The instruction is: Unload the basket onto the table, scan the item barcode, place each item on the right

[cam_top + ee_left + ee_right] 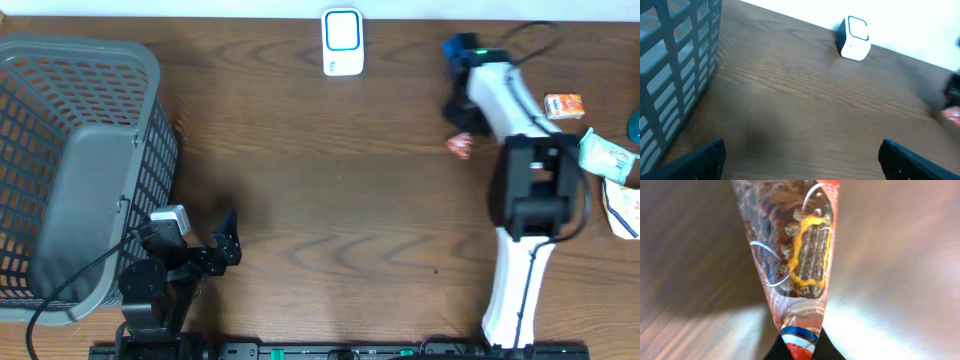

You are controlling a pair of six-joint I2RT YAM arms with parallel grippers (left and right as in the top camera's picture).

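Overhead: the right arm (500,100) meets a snack packet (460,147) well right of the scanner (341,42). Left wrist: left fingers (705,157) spread, empty. Right wrist: right fingers (774,354) clamp the packet's narrow end; this thin pinch could slip and hide the barcode.

No text, number or brand readable in any view.

Scanner (342,42): blue rounded-square outline on white face, no letters visible; same mark seen from left wrist view, also without letters.

Snack packet (800,255): printed picture with yellow outline, round red-white-blue emblem near lower end, no legible letters.

Orange packet (564,105), green-white packet (605,155), white packet (625,210) at right table edge: some print present, too small and blurred to read.
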